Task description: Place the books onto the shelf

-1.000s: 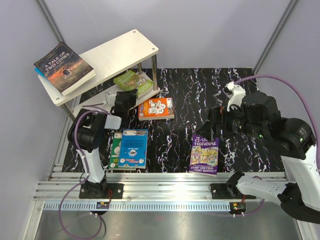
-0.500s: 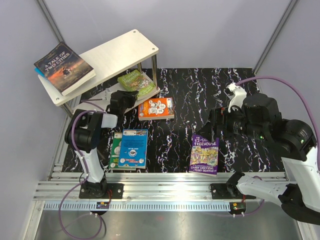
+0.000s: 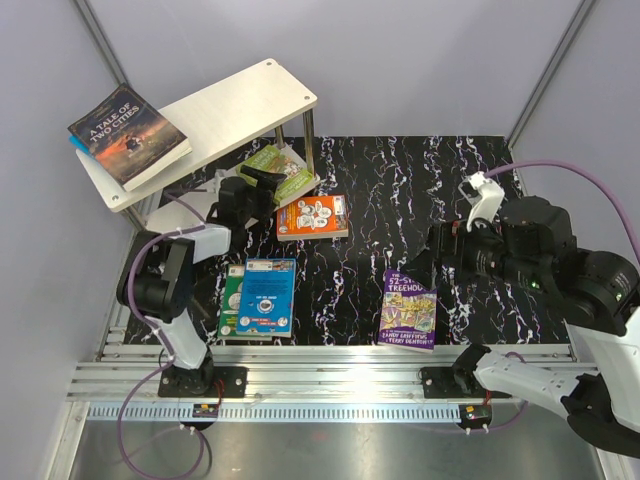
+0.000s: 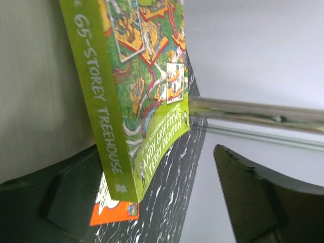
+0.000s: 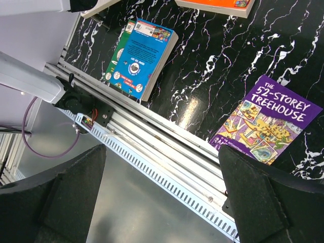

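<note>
While the left hand, jaws wide and empty, sits at the green book on the lower board of the shelf, the purple book lies on the worktop just beside the right hand, likewise open and empty, so nearer that arm.

Pale grey walls enclose a black, white-veined tabletop edged along the near side by aluminium rails.
</note>
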